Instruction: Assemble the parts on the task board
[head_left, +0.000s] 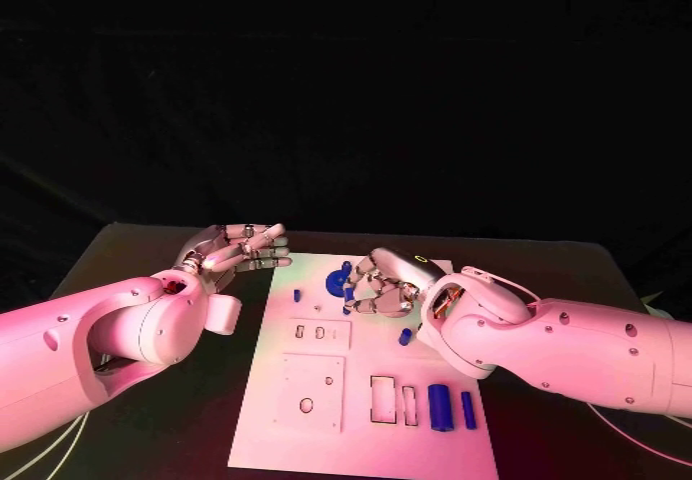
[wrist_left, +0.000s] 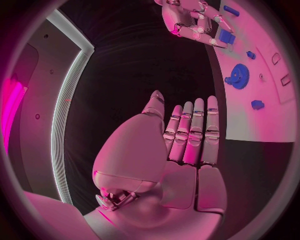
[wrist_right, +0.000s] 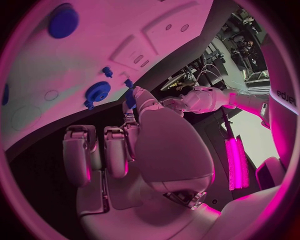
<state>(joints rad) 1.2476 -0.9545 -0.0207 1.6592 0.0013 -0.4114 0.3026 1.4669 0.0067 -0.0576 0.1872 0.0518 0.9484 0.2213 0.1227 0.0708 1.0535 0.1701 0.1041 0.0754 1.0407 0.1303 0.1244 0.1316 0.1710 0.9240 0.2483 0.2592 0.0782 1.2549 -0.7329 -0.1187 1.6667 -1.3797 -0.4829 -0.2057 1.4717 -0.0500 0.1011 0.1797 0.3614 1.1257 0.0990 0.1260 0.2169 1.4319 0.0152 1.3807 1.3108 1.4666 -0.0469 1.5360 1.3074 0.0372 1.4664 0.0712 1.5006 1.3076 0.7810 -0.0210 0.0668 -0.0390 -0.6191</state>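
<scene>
The white task board (head_left: 310, 400) lies in the middle of the black table. A blue gear (head_left: 339, 281) sits near its far edge, seen too in the left wrist view (wrist_left: 237, 76) and the right wrist view (wrist_right: 98, 91). My right hand (head_left: 387, 285) hovers well above the board just right of the gear, fingers curled down. Its thumb and a finger pinch a small blue part (wrist_right: 130, 96), which is held well clear of the board (wrist_left: 225, 36). My left hand (head_left: 238, 250) floats over the table left of the board, fingers stretched out and holding nothing (wrist_left: 181, 140).
Two blue cylinders (head_left: 440, 407) (head_left: 469, 410) lie near the board's front right corner beside rectangular slots (head_left: 382, 398). A small blue peg (head_left: 297, 295) stands near the left edge, and another blue piece (head_left: 407, 337) lies by my right wrist.
</scene>
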